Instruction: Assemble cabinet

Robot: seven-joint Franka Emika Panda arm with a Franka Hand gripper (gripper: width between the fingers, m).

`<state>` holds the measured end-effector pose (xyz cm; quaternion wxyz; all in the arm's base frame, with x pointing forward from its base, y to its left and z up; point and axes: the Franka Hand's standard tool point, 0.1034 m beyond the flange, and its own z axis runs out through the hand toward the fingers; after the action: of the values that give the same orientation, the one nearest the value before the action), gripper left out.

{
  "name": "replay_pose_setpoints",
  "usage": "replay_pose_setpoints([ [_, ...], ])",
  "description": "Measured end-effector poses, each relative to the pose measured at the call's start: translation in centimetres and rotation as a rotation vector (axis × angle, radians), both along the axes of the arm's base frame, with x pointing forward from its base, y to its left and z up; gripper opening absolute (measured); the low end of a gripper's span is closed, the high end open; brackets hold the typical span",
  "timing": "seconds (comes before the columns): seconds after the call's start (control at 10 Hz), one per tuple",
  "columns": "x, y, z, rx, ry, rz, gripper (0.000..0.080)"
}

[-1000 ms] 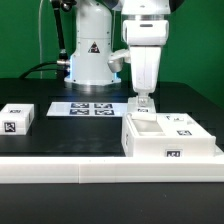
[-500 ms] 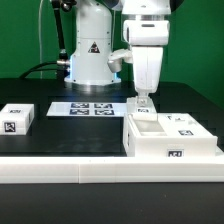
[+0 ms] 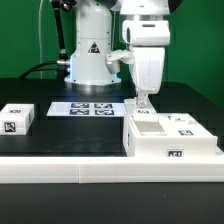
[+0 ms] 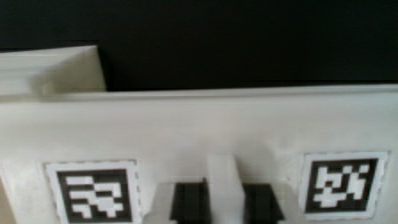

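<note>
Evidently early: gripper poised at the cabinet's far corner, nothing joined yet

Reading the exterior view as a clock face with 6 nearest the camera, the cabinet [image 3: 172, 140] is lying at about 4 o'clock on the black table [image 3: 70, 138], just behind the white front rail [image 3: 80, 172]. It is resting flat, showing an open recess toward its 9 o'clock end and tags on its top and front. At about 8 o'clock, well apart from it, a small tagged block [image 3: 18, 119] is sitting loose, touching nothing else.

Farther back, the gripper [image 3: 146, 102] is hanging straight down over the cabinet's 10 o'clock corner, its tips at or barely above the rim. I cannot tell whether they are touching. The wrist view is looking along a white tagged wall of the cabinet, with two dark fingers [image 4: 189, 204] flanking a pale strip. The jaws are standing close together, but I cannot tell whether they are pinching that wall or merely straddling it.

Beyond, the marker board [image 3: 92, 107] is lying at about 11 o'clock, and the arm's base [image 3: 90, 55] is standing at 12.

Judging by this, the assembly is barely beginning. No part is looking joined to the cabinet, the block is waiting unused, and fitting every loose piece is remaining.
</note>
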<state>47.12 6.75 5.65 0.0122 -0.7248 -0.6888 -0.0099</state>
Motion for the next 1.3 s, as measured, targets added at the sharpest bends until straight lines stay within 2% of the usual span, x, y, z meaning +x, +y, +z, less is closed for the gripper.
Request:
replay_pose_setpoints([
  [0.3,0.9,-0.1,0.0,-0.001,0.001,0.025,0.007],
  [0.9,1.0,-0.2,-0.1,0.0,-0.001,0.026,0.007],
  [1.3,4.6,-0.4,0.1,0.011,-0.028,0.025,0.007],
])
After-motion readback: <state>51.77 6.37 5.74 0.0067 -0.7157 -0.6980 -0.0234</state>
